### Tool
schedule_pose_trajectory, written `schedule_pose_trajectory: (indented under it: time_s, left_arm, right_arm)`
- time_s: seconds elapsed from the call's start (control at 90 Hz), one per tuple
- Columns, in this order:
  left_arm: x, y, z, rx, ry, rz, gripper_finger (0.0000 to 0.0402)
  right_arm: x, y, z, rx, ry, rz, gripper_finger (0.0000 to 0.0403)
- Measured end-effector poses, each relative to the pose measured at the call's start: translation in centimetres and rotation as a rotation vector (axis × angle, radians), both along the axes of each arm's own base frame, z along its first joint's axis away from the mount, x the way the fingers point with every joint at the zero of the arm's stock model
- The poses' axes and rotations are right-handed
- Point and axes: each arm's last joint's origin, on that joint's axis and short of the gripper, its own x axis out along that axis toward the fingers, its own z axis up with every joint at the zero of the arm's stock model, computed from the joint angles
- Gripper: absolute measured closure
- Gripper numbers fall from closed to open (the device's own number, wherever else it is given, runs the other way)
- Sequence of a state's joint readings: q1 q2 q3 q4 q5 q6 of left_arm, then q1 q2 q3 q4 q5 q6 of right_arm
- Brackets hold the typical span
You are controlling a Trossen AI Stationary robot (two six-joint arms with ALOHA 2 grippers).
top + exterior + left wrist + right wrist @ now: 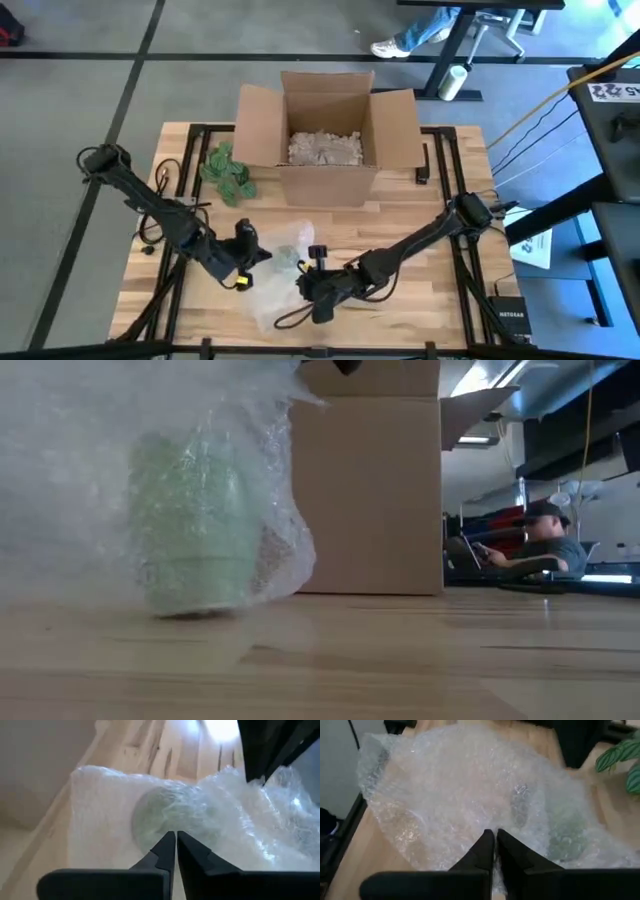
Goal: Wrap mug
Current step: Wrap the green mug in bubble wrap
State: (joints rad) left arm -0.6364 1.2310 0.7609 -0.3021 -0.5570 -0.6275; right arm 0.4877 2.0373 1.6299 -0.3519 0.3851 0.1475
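Both jaws narrow, nearly closed: left gripper [176, 840] and right gripper [494, 839] at bubble wrap [285, 262], lower centre. Risk: green mug [190, 525] tipping if pulled unevenly.

White lettering "NETGEAR" is just legible on the small black box [511, 316] at the table's right edge; the label at the top right of the high view is only partly legible.

The mug [190, 530] shows only as a green blur through the bubble wrap [110, 460].
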Motion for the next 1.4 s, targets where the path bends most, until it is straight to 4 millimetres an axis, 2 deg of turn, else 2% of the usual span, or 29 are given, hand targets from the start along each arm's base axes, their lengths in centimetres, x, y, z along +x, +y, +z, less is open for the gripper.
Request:
schedule_pose_trajectory:
  time_s: [0.311,0.778,0.889,1.011,1.278,1.4]
  left_arm:
    - [0.5,0.3,-2.0,-0.035,0.073,0.014,0.0402]
    - [2.6,-0.7,-2.8,-0.062,0.010,-0.088,0.0402]
    - [3.0,-0.8,-3.1,-0.074,0.008,-0.100,0.0402]
    - [3.2,-1.0,-3.2,-0.083,0.004,-0.112,0.0402]
    - [3.3,-1.0,-3.2,-0.089,-0.006,-0.112,0.0402]
    - [3.3,-1.0,-3.2,-0.090,-0.007,-0.113,0.0402]
  right_arm:
    - [1.7,-2.6,0.4,0.063,-0.032,0.000,0.0403]
    - [1.7,-2.6,0.4,0.105,-0.037,-0.055,0.0403]
    - [1.7,-2.5,0.4,0.107,-0.028,-0.018,0.0398]
    - [1.7,-2.5,0.4,0.116,-0.025,-0.007,0.0380]
    - [2.4,-3.6,0.8,0.136,-0.075,-0.037,0.0293]
    - [2.6,-4.2,0.7,0.135,-0.070,-0.050,0.0269]
